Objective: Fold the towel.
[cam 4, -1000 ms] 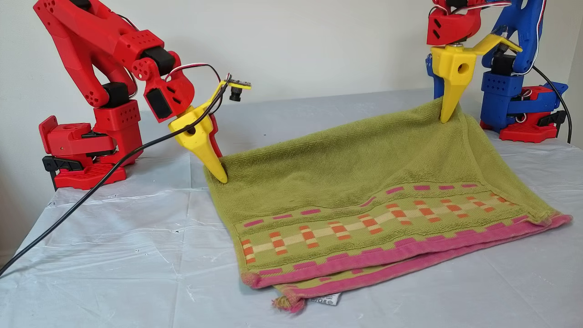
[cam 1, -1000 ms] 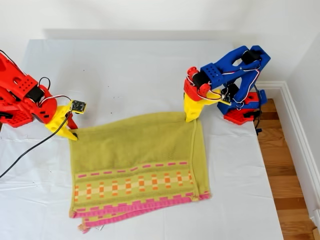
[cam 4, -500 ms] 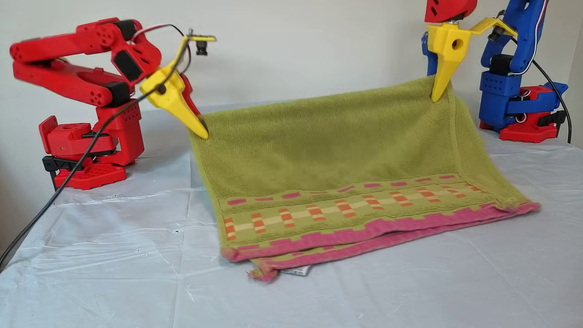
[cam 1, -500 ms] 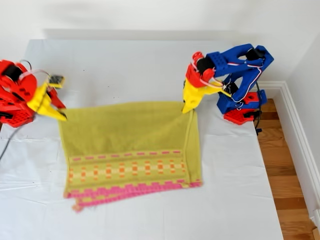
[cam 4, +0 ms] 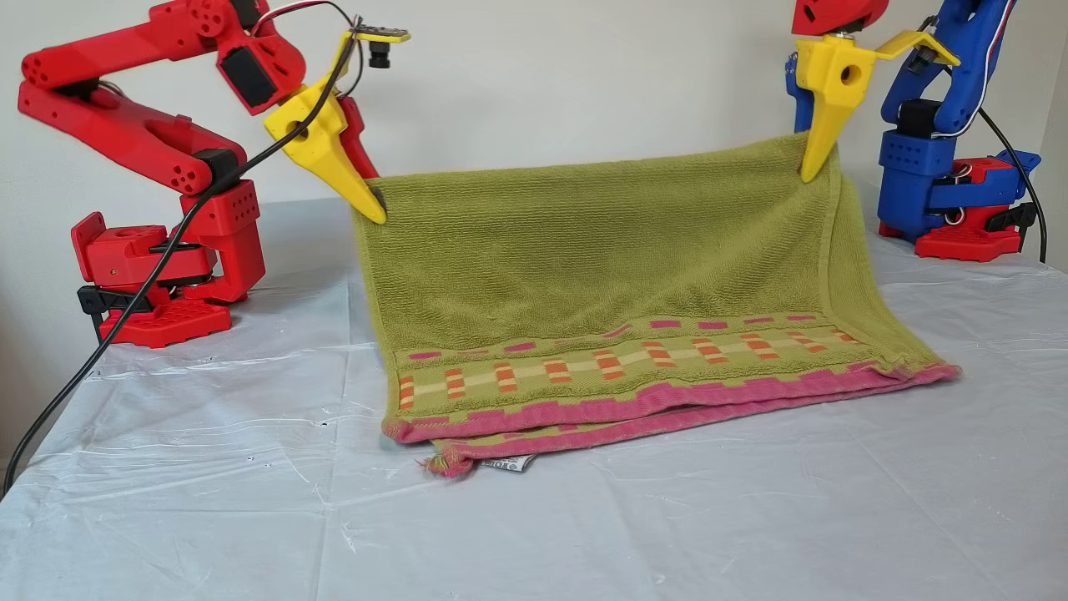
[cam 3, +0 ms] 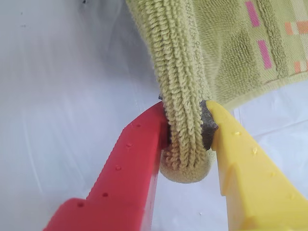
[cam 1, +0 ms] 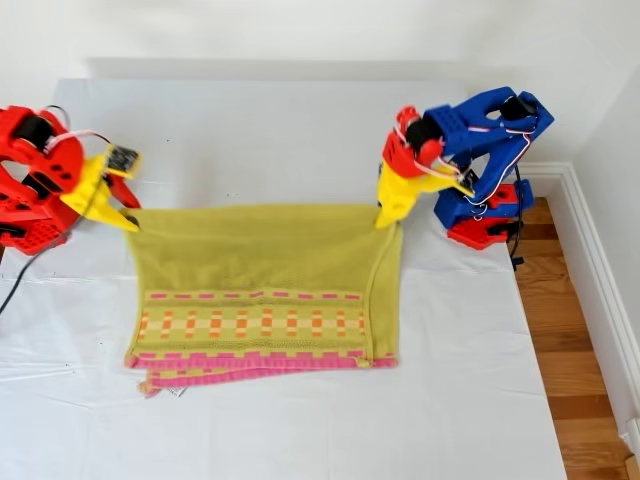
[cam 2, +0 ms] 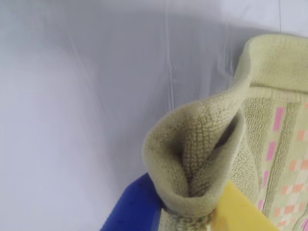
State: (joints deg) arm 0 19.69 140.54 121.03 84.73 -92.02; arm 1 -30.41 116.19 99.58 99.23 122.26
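While jaws clamp fold corners, towel (cam 1: 262,260) hems touch tablecloth (cam 1: 470,400).

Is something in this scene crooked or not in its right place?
Yes, slightly. The two pink hems of the towel do not line up: the lower layer sticks out past the upper one, with a frayed corner and a white label showing. Both hands grip the folded edge evenly; nothing is damaged.

One towel (cam 1: 262,265) — yellow-green with pink hems. Two robot arms — one red (cam 4: 125,142), one blue (cam 4: 943,125). One bench (cam 4: 584,517), one white cloth covering it.
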